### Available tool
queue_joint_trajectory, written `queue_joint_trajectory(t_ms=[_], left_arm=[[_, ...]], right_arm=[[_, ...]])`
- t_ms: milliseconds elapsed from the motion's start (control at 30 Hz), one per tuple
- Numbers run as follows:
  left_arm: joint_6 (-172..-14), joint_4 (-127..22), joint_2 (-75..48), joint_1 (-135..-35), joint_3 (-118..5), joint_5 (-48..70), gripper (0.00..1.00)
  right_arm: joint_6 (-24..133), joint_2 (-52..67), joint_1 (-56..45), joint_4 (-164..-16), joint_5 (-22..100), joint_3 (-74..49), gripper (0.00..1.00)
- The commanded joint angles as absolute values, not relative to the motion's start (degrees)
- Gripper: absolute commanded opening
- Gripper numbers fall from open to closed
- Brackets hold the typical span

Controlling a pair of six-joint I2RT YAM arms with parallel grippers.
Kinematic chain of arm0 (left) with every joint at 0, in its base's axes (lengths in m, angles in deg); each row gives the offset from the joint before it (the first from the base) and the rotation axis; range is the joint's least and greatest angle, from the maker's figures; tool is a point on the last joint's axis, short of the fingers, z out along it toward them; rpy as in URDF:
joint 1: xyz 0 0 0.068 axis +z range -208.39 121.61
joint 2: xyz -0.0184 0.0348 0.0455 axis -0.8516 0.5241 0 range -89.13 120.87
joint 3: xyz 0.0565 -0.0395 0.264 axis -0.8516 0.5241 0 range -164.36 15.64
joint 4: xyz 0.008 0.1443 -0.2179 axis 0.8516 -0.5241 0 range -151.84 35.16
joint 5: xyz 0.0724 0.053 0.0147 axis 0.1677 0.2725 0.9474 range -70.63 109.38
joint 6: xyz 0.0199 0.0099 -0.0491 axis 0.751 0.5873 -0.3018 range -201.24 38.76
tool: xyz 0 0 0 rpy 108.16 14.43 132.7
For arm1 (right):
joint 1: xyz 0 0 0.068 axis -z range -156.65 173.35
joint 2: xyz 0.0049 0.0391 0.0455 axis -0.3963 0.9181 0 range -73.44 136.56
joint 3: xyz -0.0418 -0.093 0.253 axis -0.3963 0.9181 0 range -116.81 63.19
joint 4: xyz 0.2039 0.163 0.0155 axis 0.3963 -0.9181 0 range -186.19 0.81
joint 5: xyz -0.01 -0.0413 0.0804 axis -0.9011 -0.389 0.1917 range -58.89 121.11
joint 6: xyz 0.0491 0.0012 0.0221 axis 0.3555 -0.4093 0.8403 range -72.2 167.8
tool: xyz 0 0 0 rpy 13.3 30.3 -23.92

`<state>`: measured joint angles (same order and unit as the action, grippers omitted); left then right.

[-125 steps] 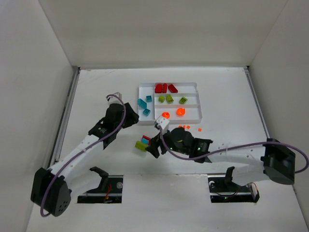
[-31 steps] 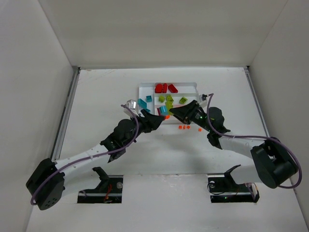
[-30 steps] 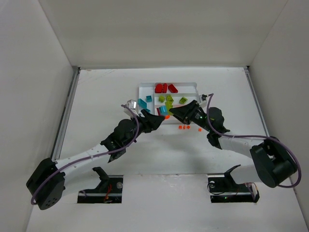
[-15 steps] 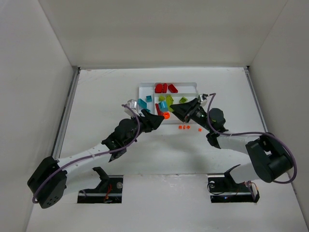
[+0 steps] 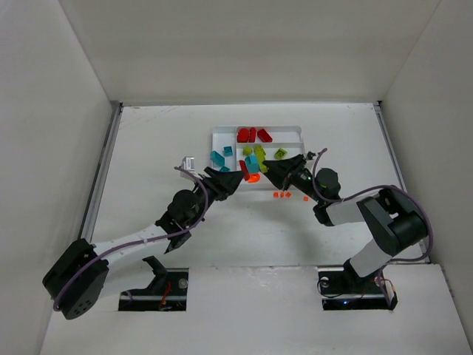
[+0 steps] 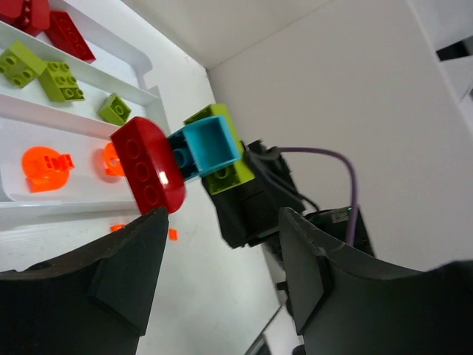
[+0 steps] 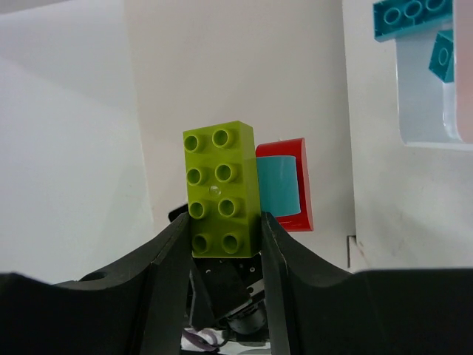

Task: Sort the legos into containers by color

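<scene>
- The white table [image 5: 185, 140] carries the tray [image 5: 281, 128] toward 12 o'clock.
- The right gripper [image 7: 219, 248] clamps a lime brick [image 7: 220, 177] with a teal brick [image 7: 279, 186] and a red brick [image 6: 148, 174] stuck on, in air near the tray's 6 o'clock edge.
- The left gripper [image 6: 222, 218] stands wide and empty beside the red one.
- Best, I think: close on red only, then peel slowly.

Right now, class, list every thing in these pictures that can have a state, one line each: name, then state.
left tool: open.
right tool: shut on the lime brick.
lime brick: gripped, joined to the teal brick.
teal brick: joined between the lime brick and the red brick.
red brick: stuck on the teal brick, ungripped.
tray: part filled, colours in separate sections.
orange bits: loose on the table, outside the tray.
</scene>
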<state>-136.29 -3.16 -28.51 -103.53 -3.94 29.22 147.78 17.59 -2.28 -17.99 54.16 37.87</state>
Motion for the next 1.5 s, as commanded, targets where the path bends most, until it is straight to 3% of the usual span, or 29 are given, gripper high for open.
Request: queue_joint_trajectory(t_ms=[0, 733, 1467], left_arm=[[-143.6, 6.0, -27.1, -102.5, -3.5, 30.1, 0.59], [-159.6, 4.2, -20.8, -96.8, -7.3, 25.4, 0.58], [-161.3, 8.1, -17.7, -97.7, -8.5, 26.8, 0.51]], right_arm=[[152.0, 18.8, -2.4, 2.7, 53.6, 36.6, 0.22], [152.8, 15.7, -4.1, 3.1, 51.9, 33.5, 0.22], [153.4, 12.4, -5.5, 3.3, 50.5, 33.3, 0.23]])
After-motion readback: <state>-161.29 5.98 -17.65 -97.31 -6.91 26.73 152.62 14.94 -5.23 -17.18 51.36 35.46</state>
